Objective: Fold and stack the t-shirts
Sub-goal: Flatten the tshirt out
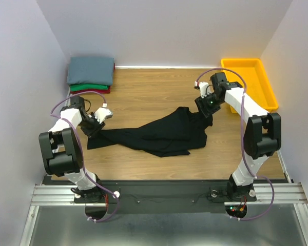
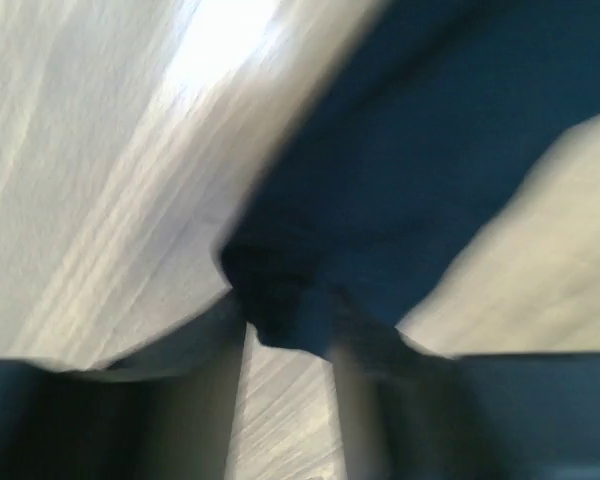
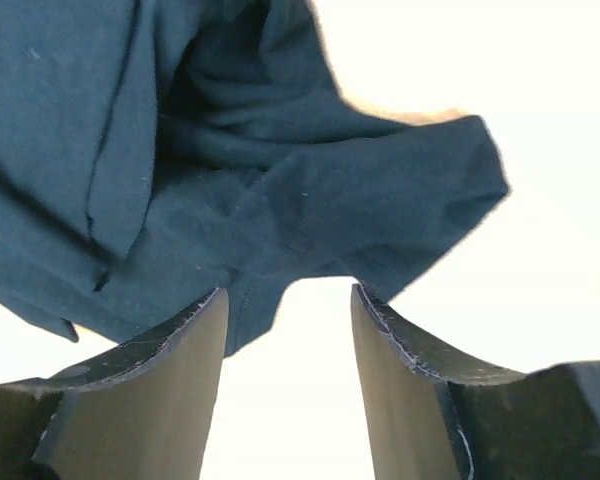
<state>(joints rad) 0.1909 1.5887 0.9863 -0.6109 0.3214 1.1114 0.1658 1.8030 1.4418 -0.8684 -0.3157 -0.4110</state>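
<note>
Closest to the lens in the right wrist view, the right gripper point(image 3: 288, 300) had its two dark fingers point(image 3: 150, 380) standing apart. There was nothing between them but bright table, and a bunched edge of the large plain black cloth t-shirt point(image 3: 230, 150) sat just past the tips. So it was open and not holding anything. The left wrist shot was pretty blurry, but the left gripper point(image 2: 288, 335) also looked parted, wood grain showing through the gap and black fabric right at its tips. From overhead, the black tee lay crumpled and stretched across the middle of the light wooden table point(image 1: 143, 92), one end by each gripper. The folded slate grey-blue t-shirt point(image 1: 91, 70) sat on top of the green t-shirt point(image 1: 87, 87) and the red t-shirt point(image 1: 90, 91) in the far left corner. The yellow plastic bin point(image 1: 246, 77) was in the far right corner, just beyond the right arm.
</note>
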